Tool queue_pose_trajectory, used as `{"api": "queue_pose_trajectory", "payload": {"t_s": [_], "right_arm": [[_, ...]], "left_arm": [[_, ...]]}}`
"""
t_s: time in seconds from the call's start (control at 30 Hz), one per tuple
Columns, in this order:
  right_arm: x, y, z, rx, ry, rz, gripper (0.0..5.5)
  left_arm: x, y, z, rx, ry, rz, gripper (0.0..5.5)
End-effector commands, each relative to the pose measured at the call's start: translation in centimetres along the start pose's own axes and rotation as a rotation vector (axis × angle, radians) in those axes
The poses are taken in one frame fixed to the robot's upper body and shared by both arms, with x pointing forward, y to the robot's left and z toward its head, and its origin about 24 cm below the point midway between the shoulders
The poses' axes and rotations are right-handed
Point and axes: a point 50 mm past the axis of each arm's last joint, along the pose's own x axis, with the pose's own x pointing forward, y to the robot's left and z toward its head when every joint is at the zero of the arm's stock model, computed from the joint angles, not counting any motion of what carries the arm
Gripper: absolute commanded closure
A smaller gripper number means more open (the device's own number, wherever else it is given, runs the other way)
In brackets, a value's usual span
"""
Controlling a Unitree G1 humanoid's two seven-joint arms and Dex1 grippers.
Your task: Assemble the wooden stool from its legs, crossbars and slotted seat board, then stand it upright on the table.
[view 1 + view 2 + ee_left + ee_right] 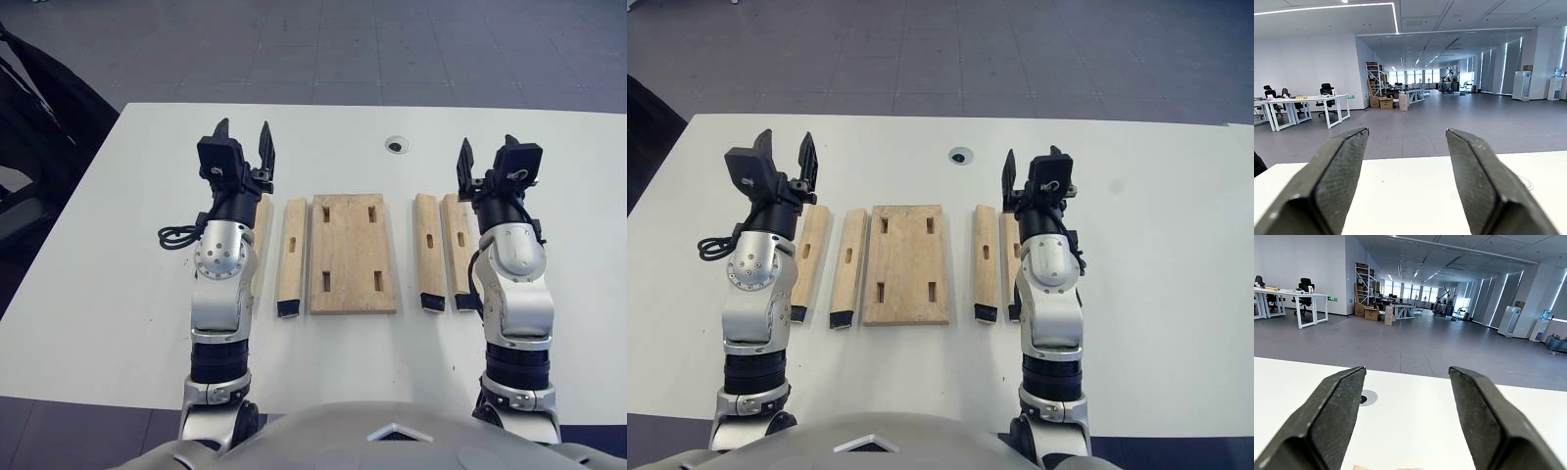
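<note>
The slotted seat board (353,253) lies flat at the middle of the white table (108,264). Two slotted wooden pieces with black ends lie to its left: one (291,257) in the open, the other (263,227) partly under my left arm. Two more lie to its right: one (427,250) free, the outer one (457,240) partly covered by my right arm. My left gripper (243,143) is open and empty above the far end of the left pieces. My right gripper (487,157) is open and empty past the far end of the right pieces. Both sets of black fingers (1337,181) (1334,416) point toward the table's far edge.
A round cable hole (396,146) sits in the table beyond the board. A black cable (176,236) loops beside my left forearm. A dark chair (39,127) stands off the table's left side. Bare tabletop spreads on both sides and in front of the parts.
</note>
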Motion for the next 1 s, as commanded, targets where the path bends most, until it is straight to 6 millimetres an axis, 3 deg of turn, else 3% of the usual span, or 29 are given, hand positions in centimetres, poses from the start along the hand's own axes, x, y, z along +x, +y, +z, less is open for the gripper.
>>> {"api": "queue_pose_trajectory", "payload": {"t_s": [0.03,0.67,0.83,0.93,1.0], "right_arm": [[0.3,-0.2,0.2,0.006,0.007,0.007,2.37],[-0.3,0.0,-0.1,0.028,0.021,0.013,2.37],[-2.5,-3.5,-1.7,-0.022,0.109,0.012,2.37],[-5.3,-6.9,-4.3,-0.031,0.273,0.034,2.37],[-6.9,-8.0,-5.9,-0.011,0.368,0.063,2.37]], "left_arm": [[0.1,-0.2,0.2,0.017,-0.007,-0.014,2.56],[0.1,-0.2,0.5,0.019,-0.019,-0.016,2.56],[-0.1,0.0,0.4,0.023,-0.009,-0.012,2.56],[-0.3,0.0,0.2,0.020,-0.001,-0.001,2.56],[-0.4,0.0,0.1,0.018,0.003,0.003,2.56]]}}
